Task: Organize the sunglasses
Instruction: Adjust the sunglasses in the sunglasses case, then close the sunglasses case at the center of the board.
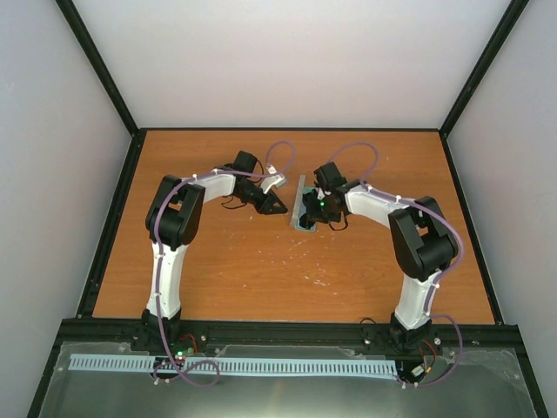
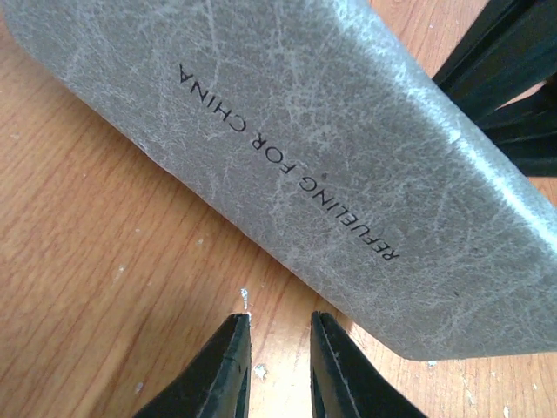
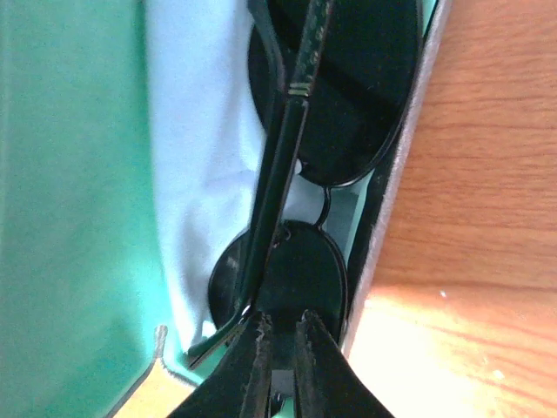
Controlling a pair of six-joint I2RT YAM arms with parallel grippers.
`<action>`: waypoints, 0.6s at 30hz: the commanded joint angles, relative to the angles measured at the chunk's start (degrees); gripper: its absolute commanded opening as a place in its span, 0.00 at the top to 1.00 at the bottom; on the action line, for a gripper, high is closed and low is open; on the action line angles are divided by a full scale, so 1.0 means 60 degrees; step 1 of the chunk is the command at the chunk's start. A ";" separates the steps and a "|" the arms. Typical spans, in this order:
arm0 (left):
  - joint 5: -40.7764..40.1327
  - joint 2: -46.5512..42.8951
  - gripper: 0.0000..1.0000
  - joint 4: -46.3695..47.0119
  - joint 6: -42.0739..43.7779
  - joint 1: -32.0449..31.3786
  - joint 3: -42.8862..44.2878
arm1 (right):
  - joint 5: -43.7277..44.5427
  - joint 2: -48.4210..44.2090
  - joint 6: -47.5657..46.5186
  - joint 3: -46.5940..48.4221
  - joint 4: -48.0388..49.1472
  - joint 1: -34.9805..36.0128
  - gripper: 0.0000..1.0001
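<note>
Orange-brown wood of the table (image 1: 261,270) filled my overhead view, with both arms reaching in toward its middle, a little nearer the far edge than the near one. Between them sat the grey case (image 1: 301,202), its long axis running roughly from far edge to near edge. The sunglasses (image 3: 348,113) lay inside it, folded, on the light blue cloth (image 3: 200,131) and pressed close to the case wall on the side facing the table's right edge.

What mattered to me was the line-up. Seen from the right wrist, the glasses' long axis ran straight away from the right gripper (image 3: 280,348), one lens near the fingertips and the other beyond it. That gripper was the nearer one by far. Its jaws were pinched almost together at the near lens and the folded arm, and I judged they were not gripping the frame there.

The left gripper (image 2: 278,366) was outside the case, on its left-edge side, just short of the grey shell. Its jaws stood narrowly apart over bare wood with nothing between them. It had no line to the glasses.
</note>
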 commanded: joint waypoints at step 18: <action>0.0079 0.0503 0.78 -0.0450 -0.0310 -0.0492 0.1551 | 0.0754 0.0118 -0.0163 -0.0330 0.0676 -0.1016 0.97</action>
